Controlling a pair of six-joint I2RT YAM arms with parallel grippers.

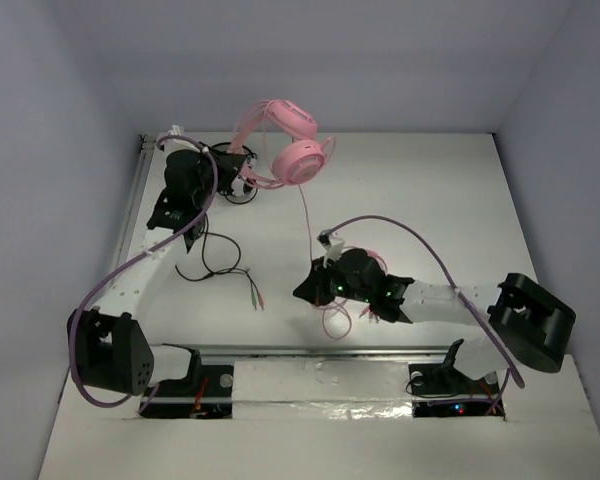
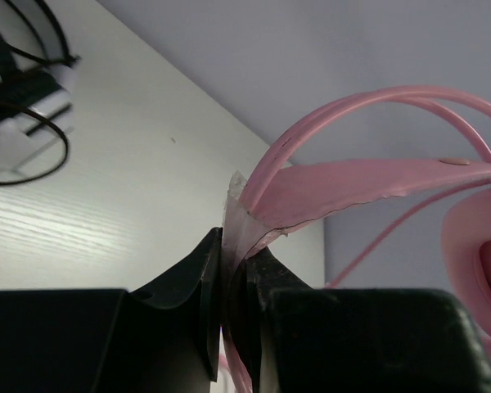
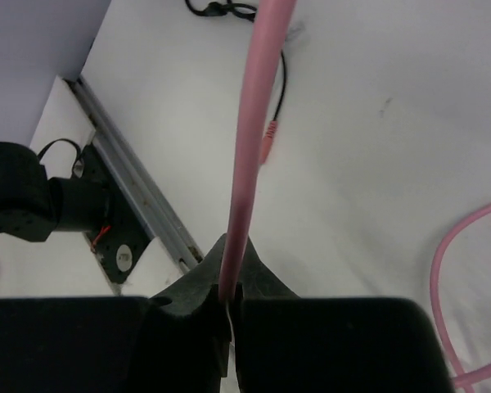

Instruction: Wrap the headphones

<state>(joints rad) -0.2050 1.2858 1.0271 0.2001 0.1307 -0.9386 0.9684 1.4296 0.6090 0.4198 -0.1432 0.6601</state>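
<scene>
Right end effector (image 3: 231,282) pinched on the thin cable (image 3: 250,139); left end effector (image 2: 233,262) clamped on the headband (image 2: 368,184) — headphones (image 1: 283,135) held up over the far edge of the desk (image 1: 430,200). Likely light, band springy; cable limp and slippery — hold it close to the earcup (image 1: 298,162).

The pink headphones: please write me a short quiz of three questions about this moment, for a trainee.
1. True or false: the left gripper is shut on the headband of the pink headphones.
2. Choose one. What does the right gripper pinch? A) the headband B) the pink cable C) nothing
3. Fill the gap: the smaller headphones lying on the table have a ___ cable.

Key: 1 true; 2 B; 3 black.
</scene>
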